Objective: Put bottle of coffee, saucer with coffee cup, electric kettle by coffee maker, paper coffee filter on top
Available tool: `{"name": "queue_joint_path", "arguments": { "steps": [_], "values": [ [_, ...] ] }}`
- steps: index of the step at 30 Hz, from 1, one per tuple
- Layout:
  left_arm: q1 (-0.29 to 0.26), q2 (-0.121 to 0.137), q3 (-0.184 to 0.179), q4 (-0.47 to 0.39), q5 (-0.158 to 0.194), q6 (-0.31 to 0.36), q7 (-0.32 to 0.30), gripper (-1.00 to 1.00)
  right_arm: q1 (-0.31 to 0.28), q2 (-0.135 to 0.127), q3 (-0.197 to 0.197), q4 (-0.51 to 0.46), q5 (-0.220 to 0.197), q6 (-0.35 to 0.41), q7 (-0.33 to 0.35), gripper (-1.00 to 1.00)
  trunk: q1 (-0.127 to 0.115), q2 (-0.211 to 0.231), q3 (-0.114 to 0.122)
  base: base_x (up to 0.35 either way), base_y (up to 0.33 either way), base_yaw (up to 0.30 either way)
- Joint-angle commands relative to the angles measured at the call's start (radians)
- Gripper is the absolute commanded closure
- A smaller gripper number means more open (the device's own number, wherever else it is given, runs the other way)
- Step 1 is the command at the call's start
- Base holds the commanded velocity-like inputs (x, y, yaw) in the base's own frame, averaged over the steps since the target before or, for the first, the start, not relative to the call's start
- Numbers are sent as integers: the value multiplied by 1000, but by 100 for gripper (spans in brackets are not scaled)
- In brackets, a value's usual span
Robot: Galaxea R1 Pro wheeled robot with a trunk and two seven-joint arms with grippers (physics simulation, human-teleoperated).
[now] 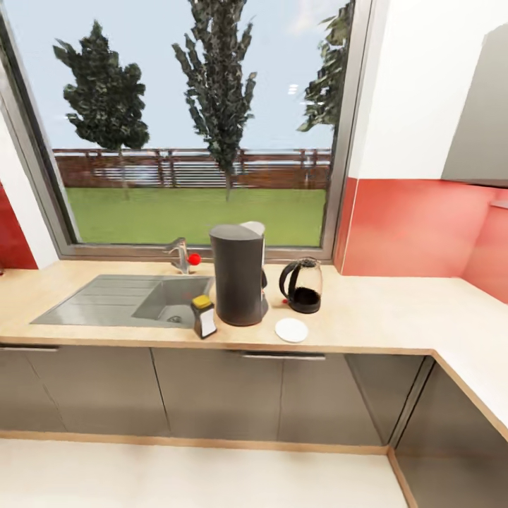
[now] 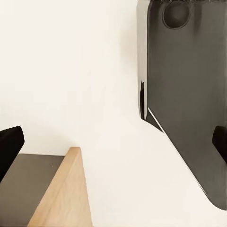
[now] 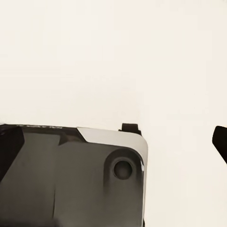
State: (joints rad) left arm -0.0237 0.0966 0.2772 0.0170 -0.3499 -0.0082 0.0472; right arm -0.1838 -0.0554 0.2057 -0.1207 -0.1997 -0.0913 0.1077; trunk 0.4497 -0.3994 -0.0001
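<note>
The bench (image 1: 395, 317) runs under a big window (image 1: 190, 120) and turns a corner at the right. The coffee maker (image 1: 238, 274) stands upright on it, just right of the sink (image 1: 127, 300). The coffee jar (image 1: 204, 316) with the yellow lid stands close at its front left. The white saucer (image 1: 291, 329) lies flat at its front right, near the front edge. The glass kettle (image 1: 303, 285) stands behind the saucer, right of the machine. The left claw (image 2: 113, 146) is released: both dark fingertips (image 2: 9, 146) are wide apart over the pale floor. The right claw (image 3: 113, 142) is also released.
</note>
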Motion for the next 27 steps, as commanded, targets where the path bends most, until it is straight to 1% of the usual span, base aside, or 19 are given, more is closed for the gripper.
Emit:
{"name": "queue_joint_path", "arguments": {
  "steps": [1,3,6,27],
  "values": [
    [-1,0,8,2,-11,-1,3,-100,0,0,8,1,-10,-4,3,-100,0,-1,1,-51,302,221],
    [-1,0,8,2,-11,-1,3,-100,0,0,8,1,-10,-4,3,-100,0,-1,3,-82,289,220],
    [-1,0,8,1,-11,-1,3,-100,0,-1,8,1,-10,-4,3,-100,0,-1,6,-34,92,220],
    [-1,0,11,-3,-11,-1,3,-100,0,0,8,1,-10,-4,3,-100,0,-1,27,-1,4,221]
  ]
}}
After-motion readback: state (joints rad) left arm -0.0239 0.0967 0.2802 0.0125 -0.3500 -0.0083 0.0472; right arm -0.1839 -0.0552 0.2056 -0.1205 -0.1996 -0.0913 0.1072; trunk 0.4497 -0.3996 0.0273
